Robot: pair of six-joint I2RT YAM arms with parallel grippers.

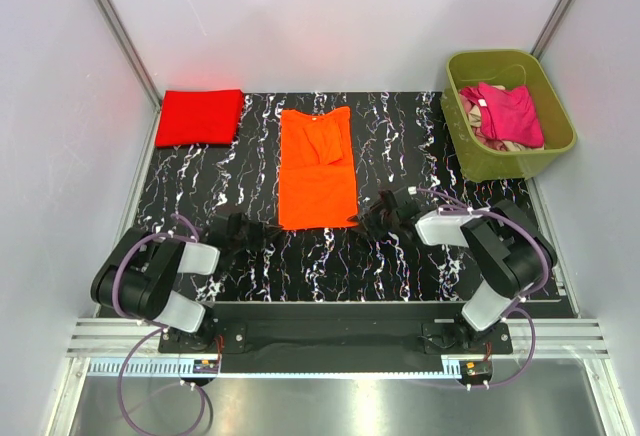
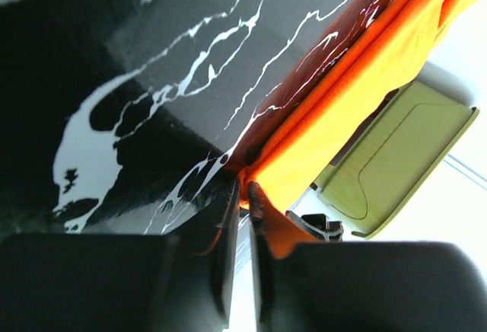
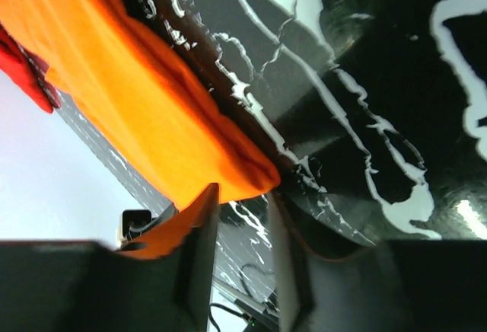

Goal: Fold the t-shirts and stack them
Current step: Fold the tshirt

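- An orange t-shirt [image 1: 318, 171] lies flat at the middle of a black marbled table [image 1: 420, 266], sleeves tucked in so that it forms 1 tall, narrow panel.
- Its long axis runs from the near edge of the table toward the far edge. The collar points away from the arms and the hem faces them.
- The left jaws sit at the near-left hem corner, drawn to a thin slit. Whether cloth is pinched in that slit cannot be told.
- The right jaws stand apart, released, with the near-right hem corner just at their mouth and nothing gripped.
- The step in hand appears to be taking both hem corners, ready to fold the hem up toward the collar.
- To do it well, each side should bite every layer at its corner (the edge there looks doubled), low against the table. The 2 arms should then lift together and travel straight along the long axis so that the crease comes out square.
- A folded red t-shirt [image 1: 200, 116] lies at the far-left corner, the likely stacking spot. A green bin [image 1: 462, 146] at the far right holds pink garments [image 1: 512, 114].
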